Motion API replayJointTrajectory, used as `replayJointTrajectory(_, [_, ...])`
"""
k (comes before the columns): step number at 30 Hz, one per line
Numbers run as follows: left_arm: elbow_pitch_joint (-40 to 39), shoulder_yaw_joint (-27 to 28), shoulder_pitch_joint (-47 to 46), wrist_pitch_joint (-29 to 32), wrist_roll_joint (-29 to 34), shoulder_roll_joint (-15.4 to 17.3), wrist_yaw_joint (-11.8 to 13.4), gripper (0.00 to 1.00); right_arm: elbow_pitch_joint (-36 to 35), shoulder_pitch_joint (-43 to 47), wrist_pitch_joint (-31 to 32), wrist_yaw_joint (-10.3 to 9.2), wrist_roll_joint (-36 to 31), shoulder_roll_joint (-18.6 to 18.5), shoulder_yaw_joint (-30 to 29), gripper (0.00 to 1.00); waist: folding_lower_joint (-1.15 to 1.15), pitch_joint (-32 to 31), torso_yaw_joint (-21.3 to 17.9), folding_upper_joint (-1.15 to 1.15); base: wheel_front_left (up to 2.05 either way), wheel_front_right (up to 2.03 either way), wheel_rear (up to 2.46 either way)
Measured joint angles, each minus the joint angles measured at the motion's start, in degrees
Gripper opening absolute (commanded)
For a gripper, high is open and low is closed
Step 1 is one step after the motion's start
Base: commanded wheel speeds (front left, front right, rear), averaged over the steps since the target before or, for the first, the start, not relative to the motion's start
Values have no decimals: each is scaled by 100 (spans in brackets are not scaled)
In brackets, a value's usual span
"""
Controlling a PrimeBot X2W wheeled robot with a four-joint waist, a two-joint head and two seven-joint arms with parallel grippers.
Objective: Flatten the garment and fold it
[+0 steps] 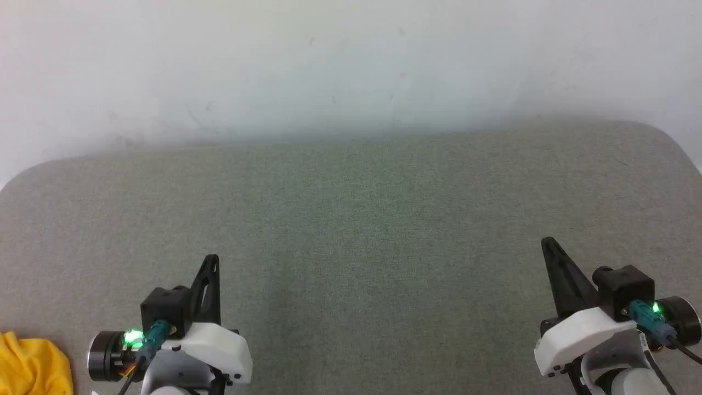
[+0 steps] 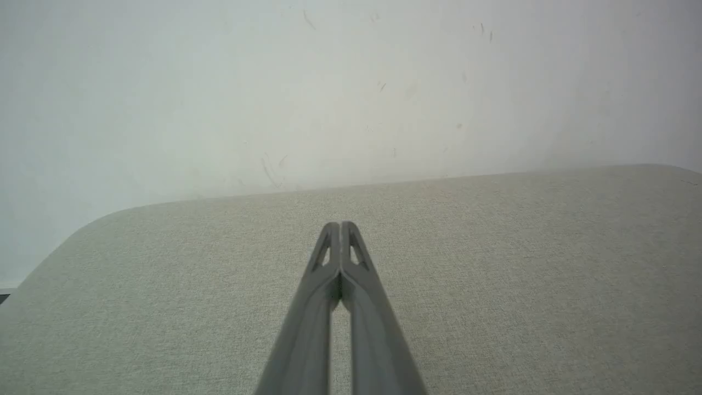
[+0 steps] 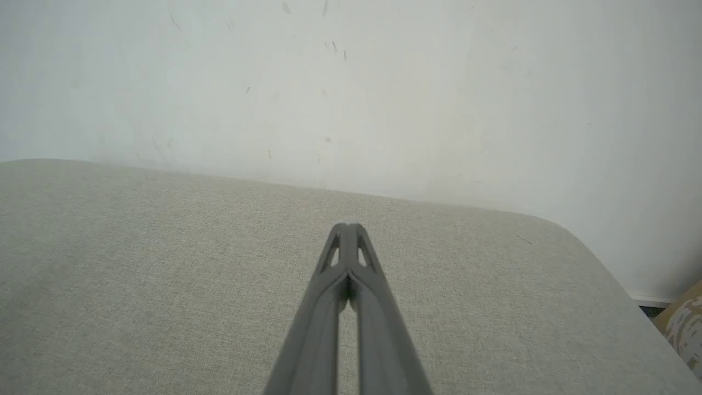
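A corner of the bright yellow garment [image 1: 30, 365] shows bunched at the head view's lower left edge; the rest of it, with its print, is cut off by the frame. My left gripper [image 1: 213, 259] hovers just right of it over the grey fabric surface, fingers pressed together and holding nothing. In the left wrist view the left gripper [image 2: 341, 225] has its tips touching. My right gripper [image 1: 547, 242] sits at the lower right, far from the garment. The right wrist view shows the right gripper [image 3: 347, 226] shut and empty.
A grey-green fabric-covered surface [image 1: 362, 219] with rounded far corners spans the view. A pale wall [image 1: 351, 66] rises right behind its far edge. Past the surface's right corner, a tan patterned object [image 3: 685, 329] stands low.
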Motion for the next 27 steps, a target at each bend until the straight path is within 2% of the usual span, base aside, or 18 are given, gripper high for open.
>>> replayJointTrajectory(25, [0, 0, 0, 0, 0, 0, 0, 0, 0, 0, 0, 0, 0, 0, 0, 0, 0, 0, 0, 0, 0, 0, 0])
replayJointTrajectory(26, [3, 1, 2, 0, 0, 1, -2, 100, 0, 1, 0, 0, 1, -2, 1, 100, 0, 0, 0, 0, 0, 0, 0])
replayJointTrajectory(27, [5, 2, 3, 0, 0, 1, -2, 100, 0, 1, 0, 0, 1, -3, 0, 100, 0, 0, 0, 0, 0, 0, 0])
